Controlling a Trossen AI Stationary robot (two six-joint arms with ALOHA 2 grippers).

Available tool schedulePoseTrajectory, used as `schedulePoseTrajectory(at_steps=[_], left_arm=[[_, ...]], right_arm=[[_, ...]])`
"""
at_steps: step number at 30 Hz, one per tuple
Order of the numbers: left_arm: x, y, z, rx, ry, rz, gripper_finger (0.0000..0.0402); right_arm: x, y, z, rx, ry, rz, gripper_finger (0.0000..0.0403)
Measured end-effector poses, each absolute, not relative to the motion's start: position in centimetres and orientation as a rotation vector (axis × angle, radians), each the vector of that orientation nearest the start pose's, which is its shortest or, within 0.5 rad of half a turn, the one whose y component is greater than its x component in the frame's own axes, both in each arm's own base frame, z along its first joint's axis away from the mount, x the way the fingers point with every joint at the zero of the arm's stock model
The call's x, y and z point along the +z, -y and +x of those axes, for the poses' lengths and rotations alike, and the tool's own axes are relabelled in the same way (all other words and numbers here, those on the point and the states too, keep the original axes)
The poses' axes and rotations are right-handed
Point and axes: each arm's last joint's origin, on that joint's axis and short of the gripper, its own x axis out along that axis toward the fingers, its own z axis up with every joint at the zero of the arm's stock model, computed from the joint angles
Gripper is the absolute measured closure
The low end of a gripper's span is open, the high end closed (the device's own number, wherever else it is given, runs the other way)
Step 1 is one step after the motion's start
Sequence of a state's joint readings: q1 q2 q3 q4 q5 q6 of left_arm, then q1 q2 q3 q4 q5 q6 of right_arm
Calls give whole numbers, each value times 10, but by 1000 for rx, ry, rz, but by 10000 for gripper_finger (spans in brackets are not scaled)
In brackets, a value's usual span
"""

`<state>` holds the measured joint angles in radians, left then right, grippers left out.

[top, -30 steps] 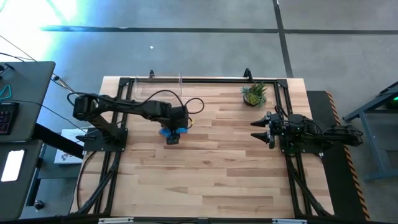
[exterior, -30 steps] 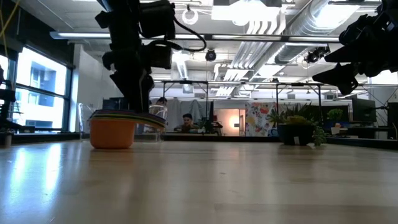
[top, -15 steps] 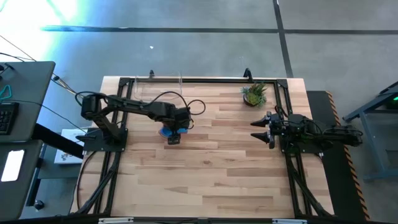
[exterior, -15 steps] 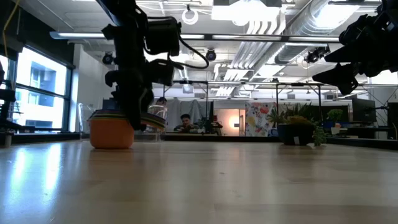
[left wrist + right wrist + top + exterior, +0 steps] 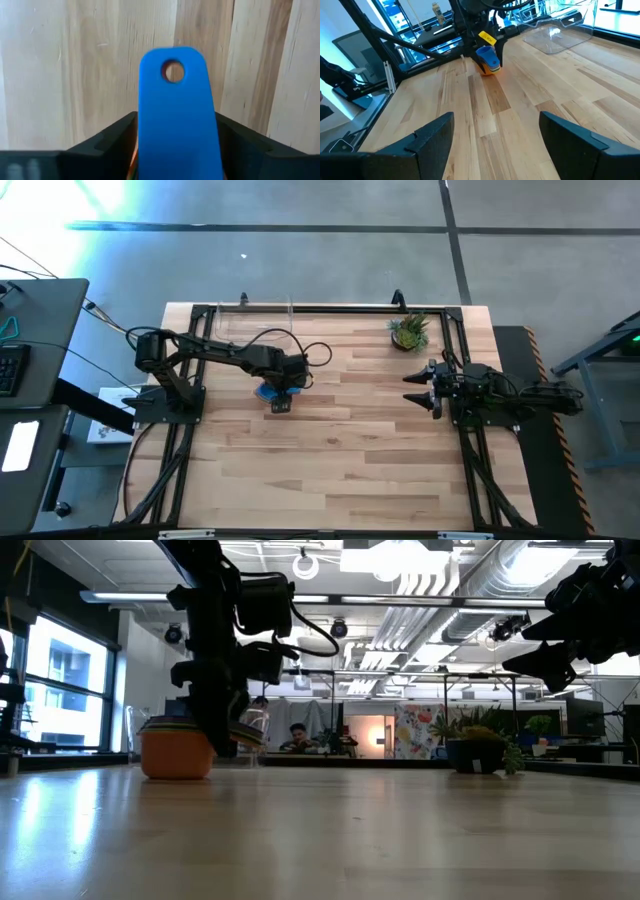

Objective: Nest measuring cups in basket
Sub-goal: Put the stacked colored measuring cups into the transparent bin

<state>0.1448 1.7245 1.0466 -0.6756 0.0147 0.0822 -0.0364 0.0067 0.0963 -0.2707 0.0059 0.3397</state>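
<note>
The measuring cups are nested in one stack [image 5: 178, 750] with the orange cup at the bottom, standing on the table; the blue cup [image 5: 266, 391] is on top. The stack also shows in the right wrist view [image 5: 488, 61]. My left gripper [image 5: 280, 402] is over the stack's handles and closing on them. The clear basket [image 5: 255, 320] stands at the table's far edge, beyond the stack. My right gripper [image 5: 412, 388] waits open and empty at the table's right side. My left gripper has the stacked handles between its two fingers, one on each long edge of the blue top handle [image 5: 175, 125]. The fingers come from above, pointing down, and lie across the handles. The handle's free end with its hole [image 5: 173, 71] sticks out past the fingertips. The stack's bottom rests on the table.
A small potted plant [image 5: 410, 332] stands at the far right of the table. The basket [image 5: 560, 30] is see-through with low walls. Bare wood lies between the stack and my right gripper [image 5: 495, 135].
My left gripper has gone down to the stack's handles. The stack has stayed on the table.
</note>
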Motion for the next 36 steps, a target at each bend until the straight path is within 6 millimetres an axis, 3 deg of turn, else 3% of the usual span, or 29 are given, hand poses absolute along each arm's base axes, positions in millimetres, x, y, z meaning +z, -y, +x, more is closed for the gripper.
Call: schedulePoseTrajectory(at_steps=[8,36], left_arm=[[163,-44,306,53,-1354,-40,253],[166,-43,301,47,-1383,-42,263]], right_arm=[[170,3,90,-73,-172,341,119],[170,3,90,-73,-172,341,119]])
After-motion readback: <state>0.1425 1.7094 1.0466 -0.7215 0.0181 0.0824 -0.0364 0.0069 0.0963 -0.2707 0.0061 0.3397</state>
